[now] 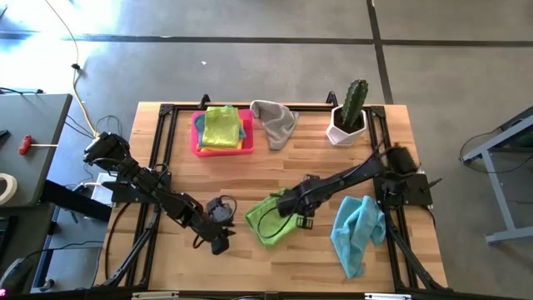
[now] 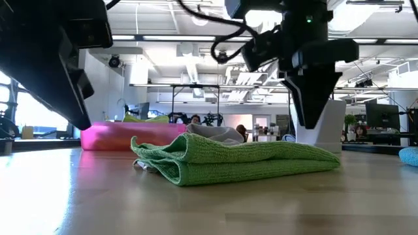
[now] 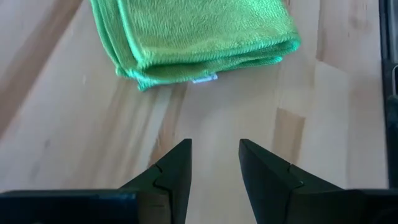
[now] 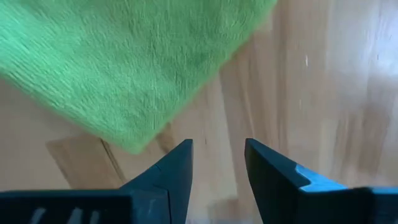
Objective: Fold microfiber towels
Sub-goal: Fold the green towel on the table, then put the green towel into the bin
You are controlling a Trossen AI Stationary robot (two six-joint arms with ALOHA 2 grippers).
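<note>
A green microfiber towel (image 1: 268, 221) lies folded in several layers on the wooden table, near its front middle; in the low view the towel (image 2: 241, 160) rests flat with its fold to the left. My right gripper (image 4: 217, 146) points down and stands open over bare wood just beside one corner of the towel (image 4: 124, 62), a little above it (image 2: 312, 124). My left gripper (image 3: 214, 146) is open too, slanting down over bare table left of the towel (image 3: 199, 37), short of its layered edge. Neither has anything between its fingers.
A pink tray (image 1: 200, 143) at the far left holds a lime towel (image 1: 221, 127) on other folded ones. A crumpled grey towel (image 1: 275, 123) lies beside it, a potted cactus (image 1: 348, 117) at the far right. A light blue towel (image 1: 356, 229) lies bunched at the near right.
</note>
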